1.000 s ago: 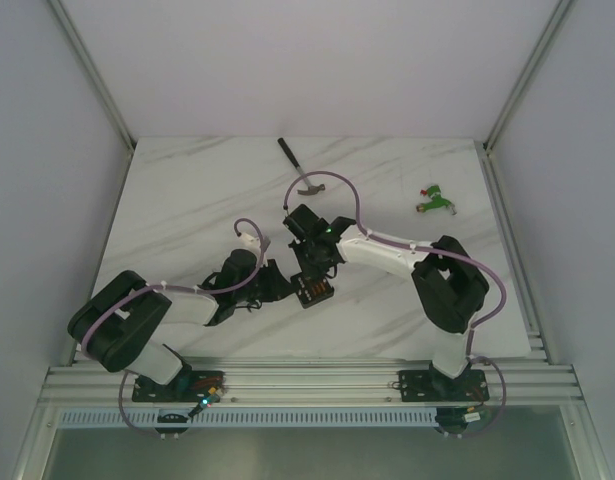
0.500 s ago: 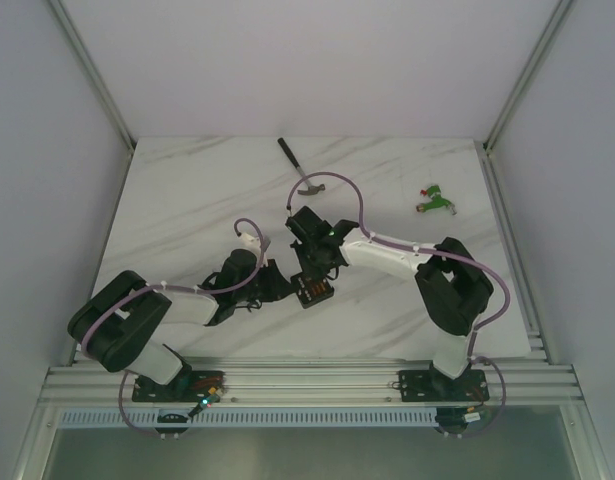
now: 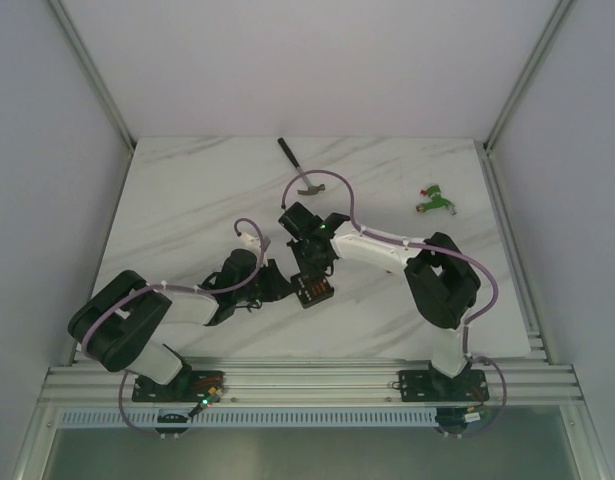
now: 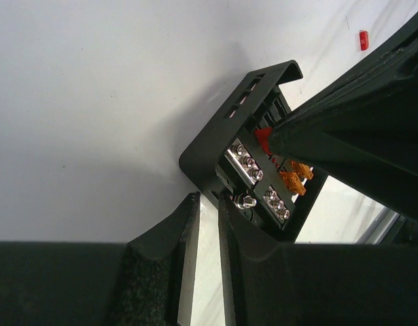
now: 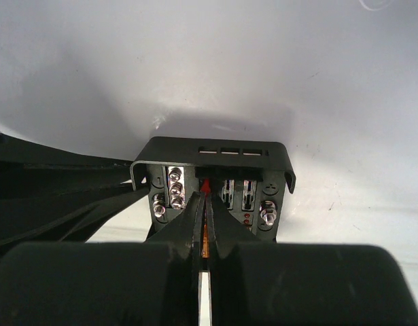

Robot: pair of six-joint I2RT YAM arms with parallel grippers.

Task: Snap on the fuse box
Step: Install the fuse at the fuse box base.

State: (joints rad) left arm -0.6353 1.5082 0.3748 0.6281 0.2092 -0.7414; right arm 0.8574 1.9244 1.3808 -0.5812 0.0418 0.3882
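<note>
1. The fuse box lies flat on the desk, near the middle and toward my bases. Its open top faces up, and both my wrists meet over it.
2. My left fingers stand narrow, with a slit of desk showing between them and their tips at the box's near corner. I judge they are there to brace the box so it cannot skid. Whether they actually pinch its wall I cannot tell.
3. My right fingers are pressed tight together on a red fuse, which pokes out at their tips. They point into the middle rows, beside the screw terminals.
4. Gripping the fuse by one end should leave the other free to enter a slot.
5. Orange fuses sit in the box just beside the red one, so I judge the filling is partway done.
6. The next move calls for a straight push. If the fuse tilts it could jam, or the box could slide away from my left tips.
7. The hammer lies well apart, toward the far edge of the desk.
</note>
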